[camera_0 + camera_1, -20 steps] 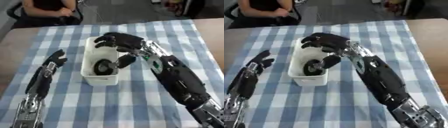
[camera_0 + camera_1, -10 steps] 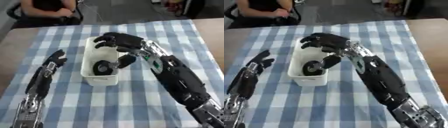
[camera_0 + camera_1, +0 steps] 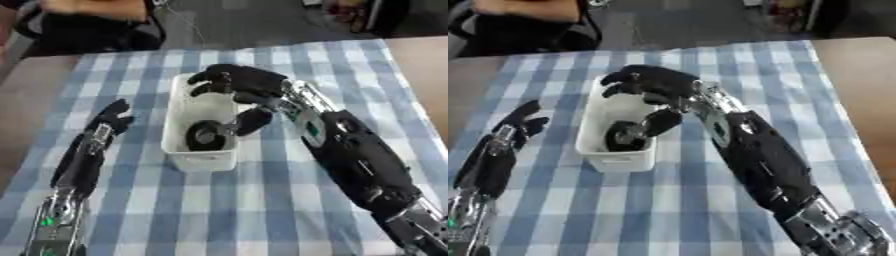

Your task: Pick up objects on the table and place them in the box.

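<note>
One white box sits on the worktop, which wears a blue-and-white checked cloth, and the right hand is over it right now, reaching in from the right side with its forearm slanting across the checks. Its fingers are curled over the far half of the box and its thumb points down inside, next to a single dark round object lying in the near half of the box; whether the thumb actually touches that object, I cannot tell, and nothing shows the hand clamped round it. The object is black with a paler patch in the middle, and that is all it gives away. Over on the left, the left hand hovers above the cloth well clear of the box, fingers straight and relaxed, pointing away toward the far edge, holding nothing. The right arm's bulk covers much of the cloth on the right of the box, and the hand itself hides the far inside of the box, so what else may lie in there is out of sight. No other loose things show on the cloth around the box. No label or writing can be read on the box or the cloth. At the far edge of the worktop, beyond the cloth, a person in dark clothing sits, not touching anything here.
</note>
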You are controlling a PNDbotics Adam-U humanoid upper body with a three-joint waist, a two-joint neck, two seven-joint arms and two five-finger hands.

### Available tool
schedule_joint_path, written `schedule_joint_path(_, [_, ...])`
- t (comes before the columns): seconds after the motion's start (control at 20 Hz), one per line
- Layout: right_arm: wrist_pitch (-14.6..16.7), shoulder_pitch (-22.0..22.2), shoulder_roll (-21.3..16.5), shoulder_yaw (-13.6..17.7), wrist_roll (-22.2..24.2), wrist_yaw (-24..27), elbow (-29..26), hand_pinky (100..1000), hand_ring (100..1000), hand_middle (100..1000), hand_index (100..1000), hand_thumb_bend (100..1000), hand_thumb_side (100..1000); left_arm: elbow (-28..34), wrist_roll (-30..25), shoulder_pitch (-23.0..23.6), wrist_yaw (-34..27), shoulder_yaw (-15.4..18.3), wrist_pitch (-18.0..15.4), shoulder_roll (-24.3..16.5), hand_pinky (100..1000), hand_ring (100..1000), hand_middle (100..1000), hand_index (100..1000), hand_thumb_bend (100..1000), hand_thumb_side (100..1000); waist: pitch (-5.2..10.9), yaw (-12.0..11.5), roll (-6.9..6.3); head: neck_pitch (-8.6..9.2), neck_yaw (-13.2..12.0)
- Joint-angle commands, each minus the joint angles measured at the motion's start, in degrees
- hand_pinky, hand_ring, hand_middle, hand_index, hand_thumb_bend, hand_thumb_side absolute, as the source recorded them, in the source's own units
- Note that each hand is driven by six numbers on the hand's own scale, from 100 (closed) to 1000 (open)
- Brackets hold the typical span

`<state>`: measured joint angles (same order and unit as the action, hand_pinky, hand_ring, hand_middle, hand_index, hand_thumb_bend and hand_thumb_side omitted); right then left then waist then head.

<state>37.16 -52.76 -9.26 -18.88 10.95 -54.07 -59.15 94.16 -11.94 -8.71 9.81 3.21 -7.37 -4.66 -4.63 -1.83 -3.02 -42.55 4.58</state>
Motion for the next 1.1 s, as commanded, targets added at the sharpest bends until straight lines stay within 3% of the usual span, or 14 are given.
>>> schedule_joint_path(0.05, [-1.11,-1.96,-1.63,0.93,-0.66,1.87,-3.17,999,919,921,889,289,770,0.59,-0.22,-0.6,0.05,-0.23,-0.17,0.04,912,844,1000,904,100,1000,0.94,0.11,0.17,0.51,0.24])
schedule_joint_path(0.85, [-3.21,-1.49,-3.42,0.92,0.88,5.09,-6.59,1000,920,920,890,276,763,0.58,-0.13,-0.42,-0.02,-0.11,-0.1,-0.04,912,844,1000,903,100,1000,1.26,0.33,0.34,0.55,0.09])
schedule_joint_path(1.05, [-3.69,0.02,-5.64,1.63,0.29,5.79,-7.77,1000,921,916,888,237,733,0.55,0.07,-0.3,0.08,0.21,-0.04,-0.16,912,844,1000,902,100,1000,1.41,0.83,0.51,0.5,-0.67])
schedule_joint_path(1.1, [-3.9,0.7,-6.67,1.8,0.09,6.07,-8.43,1000,921,915,888,269,763,0.55,0.19,-0.26,0.14,0.34,-0.01,-0.22,912,843,1000,902,100,1000,1.46,0.99,0.58,0.48,-0.99])
